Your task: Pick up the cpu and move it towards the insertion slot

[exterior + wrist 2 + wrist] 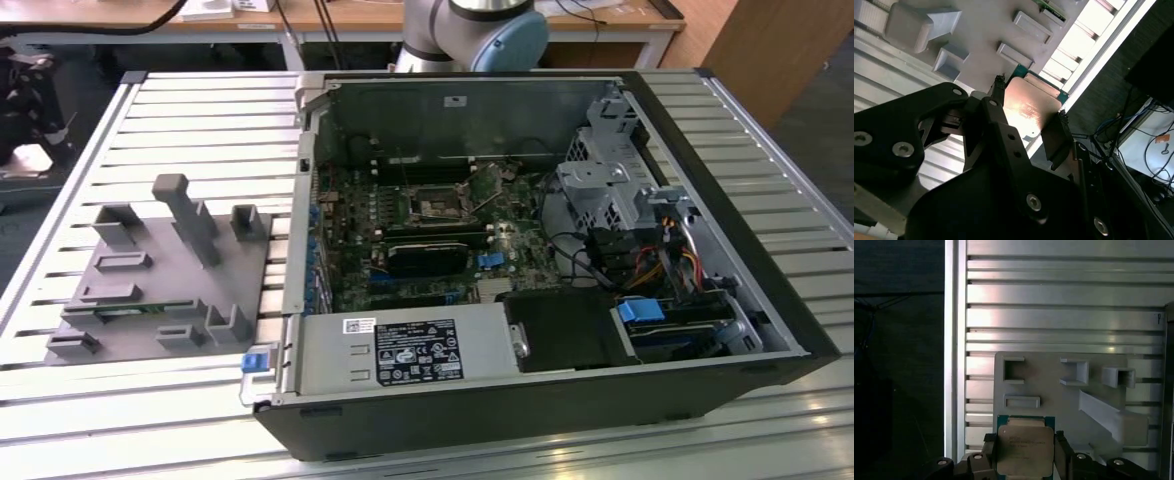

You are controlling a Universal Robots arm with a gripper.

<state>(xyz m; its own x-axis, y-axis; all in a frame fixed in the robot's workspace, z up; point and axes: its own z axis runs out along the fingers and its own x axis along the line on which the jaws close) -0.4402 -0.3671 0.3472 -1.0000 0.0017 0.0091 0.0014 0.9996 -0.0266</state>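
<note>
Slatted metal table (1054,315); tool (1025,460) grips cpu (1025,446) by edges.

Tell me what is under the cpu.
The grey fixture plate with its raised blocks shows beside and beyond the cpu, on the slatted metal table. The spot directly beneath is covered by the chip and the fingers flanking it.

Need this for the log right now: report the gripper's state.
Gripper: closed, holding the chip by two opposite edges.
</note>
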